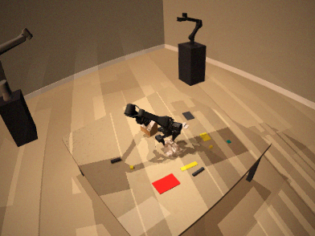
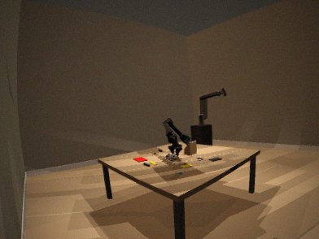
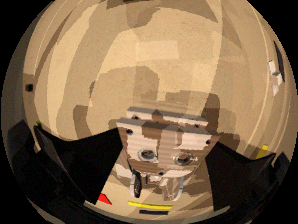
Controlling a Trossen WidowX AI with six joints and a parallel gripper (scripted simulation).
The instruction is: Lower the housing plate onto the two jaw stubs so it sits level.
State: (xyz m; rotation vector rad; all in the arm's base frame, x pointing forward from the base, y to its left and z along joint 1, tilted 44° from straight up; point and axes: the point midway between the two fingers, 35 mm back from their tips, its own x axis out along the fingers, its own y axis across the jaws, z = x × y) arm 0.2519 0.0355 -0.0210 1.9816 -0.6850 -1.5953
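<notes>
The pale housing plate (image 3: 167, 142), with two round holes and small corner holes, spans between the two black fingers in the wrist view. My gripper (image 1: 167, 141) (image 2: 175, 153) (image 3: 167, 136) is shut on it by its left and right edges. The base part (image 3: 135, 113) shows just behind the plate's far edge, nearly parallel to it. Jaw parts (image 3: 172, 189) stick out past the plate's near edge. In the top view the pale assembly (image 1: 173, 149) lies right under the fingers. The stubs are hidden, and whether the plate touches them I cannot tell.
A brown block (image 1: 149, 128) (image 2: 190, 148) stands beside the arm. A red sheet (image 1: 165, 183) (image 2: 140, 159), a yellow bar (image 1: 189, 166), a black bar (image 1: 198, 172), a yellow square (image 1: 205, 136) and a dark flat piece (image 1: 188, 115) lie around on the table.
</notes>
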